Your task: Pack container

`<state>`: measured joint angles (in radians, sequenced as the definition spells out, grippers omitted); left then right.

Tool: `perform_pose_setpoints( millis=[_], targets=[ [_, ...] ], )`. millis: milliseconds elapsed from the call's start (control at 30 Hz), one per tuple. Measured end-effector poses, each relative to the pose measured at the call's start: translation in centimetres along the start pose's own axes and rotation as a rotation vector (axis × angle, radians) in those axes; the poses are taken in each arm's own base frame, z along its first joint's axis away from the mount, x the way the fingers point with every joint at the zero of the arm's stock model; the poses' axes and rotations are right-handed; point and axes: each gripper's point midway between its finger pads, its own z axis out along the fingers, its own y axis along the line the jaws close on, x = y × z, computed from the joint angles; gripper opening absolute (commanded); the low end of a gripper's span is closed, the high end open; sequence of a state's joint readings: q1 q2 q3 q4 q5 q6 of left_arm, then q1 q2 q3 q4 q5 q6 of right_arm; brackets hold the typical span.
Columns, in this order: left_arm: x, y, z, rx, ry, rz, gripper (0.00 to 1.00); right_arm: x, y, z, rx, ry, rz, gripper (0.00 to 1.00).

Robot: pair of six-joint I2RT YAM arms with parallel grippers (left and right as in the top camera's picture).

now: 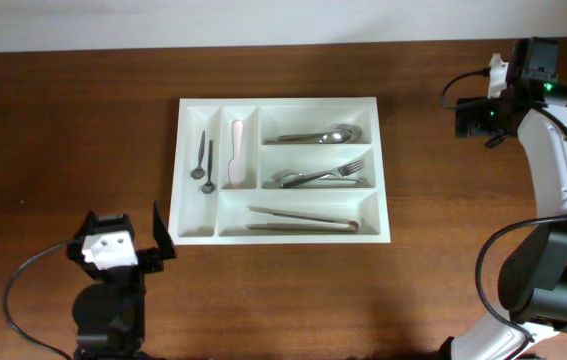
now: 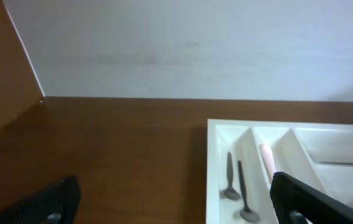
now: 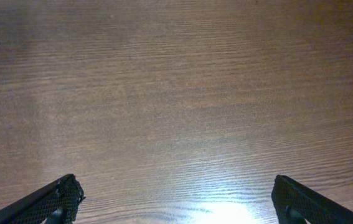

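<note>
A white cutlery tray (image 1: 278, 101) lies in the middle of the wooden table (image 1: 63, 130). Its two narrow compartments hold small dark spoons (image 1: 201, 160) and a pink-handled knife (image 1: 235, 155). The long ones hold spoons (image 1: 318, 135), forks (image 1: 321, 177) and what may be tongs (image 1: 303, 222). The left gripper (image 2: 173, 186), fingers spread and empty, sits near the tray's front-left corner. The right gripper (image 3: 175, 186), likewise spread and empty, hangs over the wood, well apart from the tray.

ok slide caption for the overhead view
Container holding cutlery on the table; left gripper and right gripper open, clear of it
</note>
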<state>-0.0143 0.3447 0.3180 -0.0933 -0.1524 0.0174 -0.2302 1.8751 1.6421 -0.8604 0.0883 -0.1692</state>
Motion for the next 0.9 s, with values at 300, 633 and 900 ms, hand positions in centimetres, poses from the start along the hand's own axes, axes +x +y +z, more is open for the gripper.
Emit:
perform_pose_setpoints(
  millis=[300, 633, 900],
  targets=[
    [3.5, -0.4, -1.1, 0.025, -0.03, -0.004, 0.99, 0.0, 0.0, 0.0, 0.0, 0.0, 0.0, 0.99],
    [4.9, -0.6, -1.8, 0.046, -0.007, 0.0, 0.99, 0.0, 0.0, 0.0, 0.0, 0.0, 0.0, 0.99],
    [7.1, -0.7, -1.8, 0.053, 0.057, 0.005, 0.99, 0.0, 0.0, 0.0, 0.0, -0.001, 0.0, 0.99]
  ],
)
